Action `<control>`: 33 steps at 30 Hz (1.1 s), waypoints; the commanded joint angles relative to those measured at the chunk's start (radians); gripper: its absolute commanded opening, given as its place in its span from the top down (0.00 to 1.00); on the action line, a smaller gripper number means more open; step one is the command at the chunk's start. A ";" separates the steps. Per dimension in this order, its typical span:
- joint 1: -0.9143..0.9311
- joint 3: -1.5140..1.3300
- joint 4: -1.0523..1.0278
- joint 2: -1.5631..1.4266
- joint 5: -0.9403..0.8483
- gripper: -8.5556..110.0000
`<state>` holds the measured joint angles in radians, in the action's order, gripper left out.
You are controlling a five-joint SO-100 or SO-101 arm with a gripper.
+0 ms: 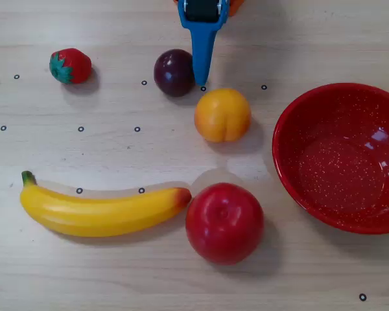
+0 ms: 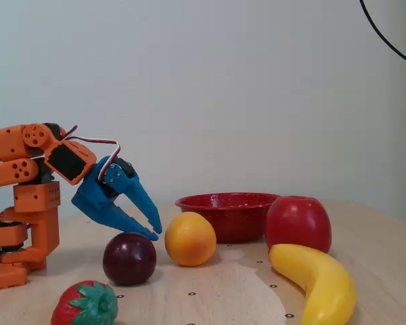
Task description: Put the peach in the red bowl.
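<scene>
I see my claw (image 2: 153,231) closed and empty above the plum (image 2: 129,258) (just beside the peach (image 1: 222,115)), which sits on the worktop (image 1: 117,272) between plum, apple (image 1: 224,222) and bowl (image 1: 340,155).

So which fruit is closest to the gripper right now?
The dark purple plum: the gripper hangs closed right beside it, while the peach sits slightly farther away.

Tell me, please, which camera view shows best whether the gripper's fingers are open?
The fixed view: it sees the gripper from the side, with both blue fingers meeting at the tips above the plum, beside the peach. The overhead view shows only one blue finger pointing down the picture, so the other is hidden.
</scene>
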<state>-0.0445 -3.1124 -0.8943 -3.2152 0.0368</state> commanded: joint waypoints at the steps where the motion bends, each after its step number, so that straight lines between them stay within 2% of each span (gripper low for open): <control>1: -0.003 -0.006 0.011 -0.014 -0.006 0.93; 33: 0.020 -0.006 0.011 -0.014 0.028 0.93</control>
<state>-0.0445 -3.1124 -0.8943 -3.2152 0.0399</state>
